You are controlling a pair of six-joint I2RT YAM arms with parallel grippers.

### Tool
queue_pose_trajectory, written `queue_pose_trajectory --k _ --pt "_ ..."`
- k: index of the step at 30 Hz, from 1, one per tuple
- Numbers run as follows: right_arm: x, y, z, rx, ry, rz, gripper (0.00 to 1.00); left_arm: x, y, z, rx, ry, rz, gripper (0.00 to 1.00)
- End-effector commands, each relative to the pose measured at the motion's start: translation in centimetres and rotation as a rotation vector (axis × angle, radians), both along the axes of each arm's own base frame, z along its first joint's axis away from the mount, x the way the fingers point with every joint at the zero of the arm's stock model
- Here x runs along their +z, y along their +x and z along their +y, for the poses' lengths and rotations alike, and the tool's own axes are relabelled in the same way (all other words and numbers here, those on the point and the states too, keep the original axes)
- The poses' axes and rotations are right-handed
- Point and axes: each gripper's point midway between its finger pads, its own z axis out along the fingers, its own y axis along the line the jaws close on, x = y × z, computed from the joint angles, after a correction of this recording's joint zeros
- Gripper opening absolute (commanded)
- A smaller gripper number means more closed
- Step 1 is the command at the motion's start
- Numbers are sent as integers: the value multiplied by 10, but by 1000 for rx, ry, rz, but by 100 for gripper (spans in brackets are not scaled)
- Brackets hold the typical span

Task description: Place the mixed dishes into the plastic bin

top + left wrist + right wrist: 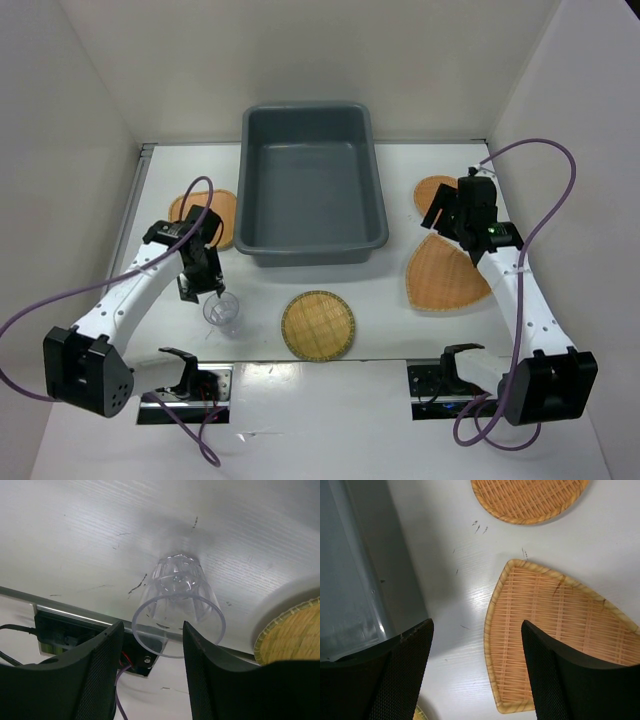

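The clear plastic cup stands upright at the front left. In the left wrist view the cup sits just beyond my fingertips, its rim partly behind the right finger. My left gripper is open and hovers over the cup, holding nothing. My right gripper is open and empty above the table, between the dark grey bin and the fan-shaped plate. A round plate lies at the front middle. One woven plate lies at the back right, and another lies partly under my left arm.
White walls close in the table at the left, right and back. A metal strip runs along the near edge, with black arm mounts and cables below it. Purple cables loop beside both arms.
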Motion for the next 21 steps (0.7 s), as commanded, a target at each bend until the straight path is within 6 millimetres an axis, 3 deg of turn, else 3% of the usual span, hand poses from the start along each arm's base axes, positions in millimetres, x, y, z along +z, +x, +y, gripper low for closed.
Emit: queue_pose_trajectory --k 1,16,20,21 --pt "12 -2 -4 -14 -22 -38 76 -5 0 6 32 42 20 59" --pt "30 -19 -15 -58 -66 -110 77 -40 -3 -4 -14 26 194 59" --pt "29 -21 -14 -56 -71 -113 77 -43 -1 -6 -24 19 205 32" --pt "29 -21 -14 -56 -71 -113 77 -43 -1 -6 -24 19 205 21"
